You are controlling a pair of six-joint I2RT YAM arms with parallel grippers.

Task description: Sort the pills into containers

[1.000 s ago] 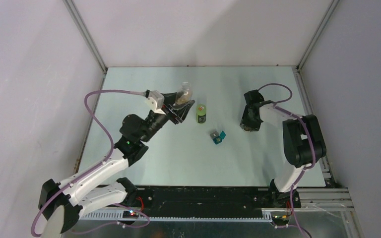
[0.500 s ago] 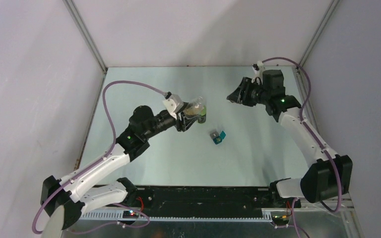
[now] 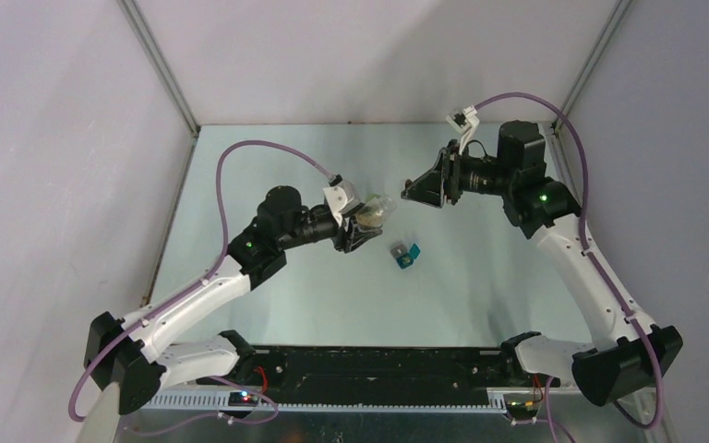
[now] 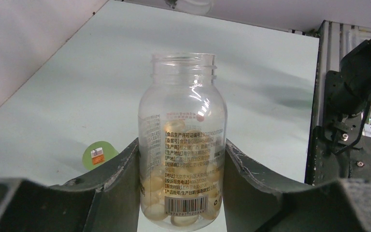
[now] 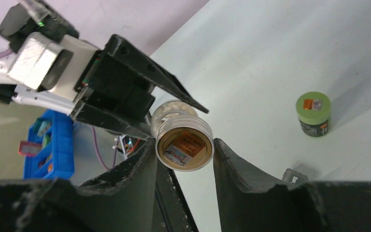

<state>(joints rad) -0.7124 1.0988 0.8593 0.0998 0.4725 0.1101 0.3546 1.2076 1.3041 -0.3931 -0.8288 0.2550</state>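
Note:
A clear open bottle [image 4: 183,125], held off the table, has pale yellow pills [image 4: 157,209] at its bottom, and my left gripper [image 4: 181,145] is shut on its sides. In the top view the left gripper [image 3: 367,223] holds this bottle [image 3: 376,210] tilted at mid-table. My right gripper [image 5: 184,145] is shut on the pale beige container [image 5: 183,147], whose round orange-brown end faces the camera. The right gripper [image 3: 411,191] hangs just right of the bottle, a small gap apart. The dark container with the lime-green top [image 5: 313,113] stands upright on the table, its top [image 4: 100,153] showing beside my left finger.
A small teal and grey object [image 3: 406,254] lies on the table in front of both grippers. Grey walls with metal corner posts [image 3: 162,69] close in the back and sides. The black rail [image 3: 378,365] runs along the near edge.
My right gripper lifted off the table holding the beige container and swung left toward the middle. My left gripper carried the clear bottle right and nearer, in front of the green-topped container.

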